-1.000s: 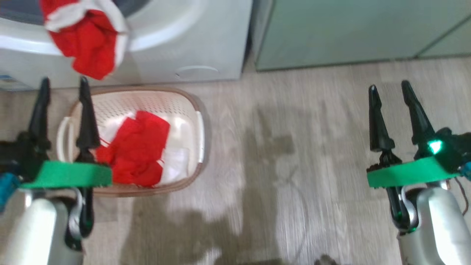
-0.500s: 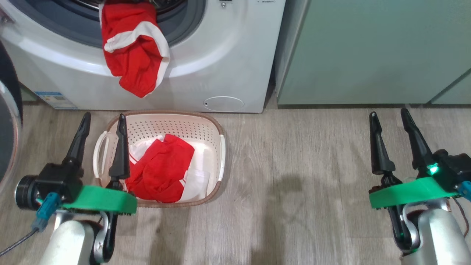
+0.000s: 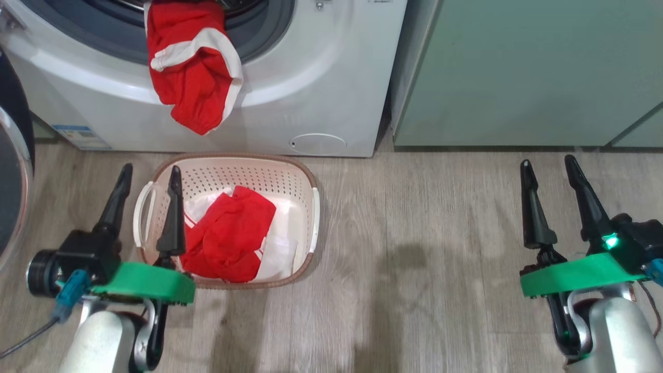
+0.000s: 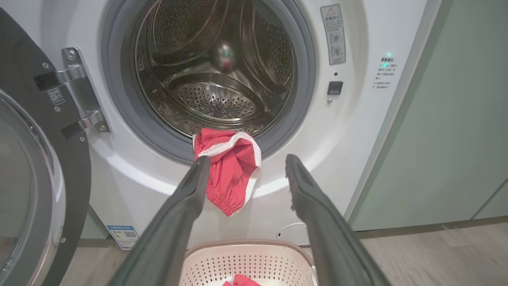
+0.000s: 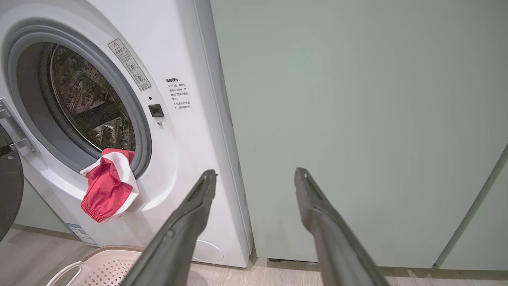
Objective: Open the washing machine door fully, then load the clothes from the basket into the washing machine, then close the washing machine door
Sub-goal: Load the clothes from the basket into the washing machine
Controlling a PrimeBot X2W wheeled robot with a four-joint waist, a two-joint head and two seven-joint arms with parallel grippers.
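Grey floor (image 3: 424, 223) fronts the washing machine (image 3: 321, 67): door (image 4: 79, 171) open, clothes (image 3: 194, 67) hanging over its drum lip (image 4: 283, 133), basket (image 3: 248, 178) at its foot, left gripper (image 3: 151, 169) and right gripper (image 3: 547, 160) spread, empty.

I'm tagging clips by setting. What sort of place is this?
Probably a home laundry corner: a white front-loading washing machine, a cream laundry basket holding red clothes on wood-look flooring, and pale green cabinets alongside.
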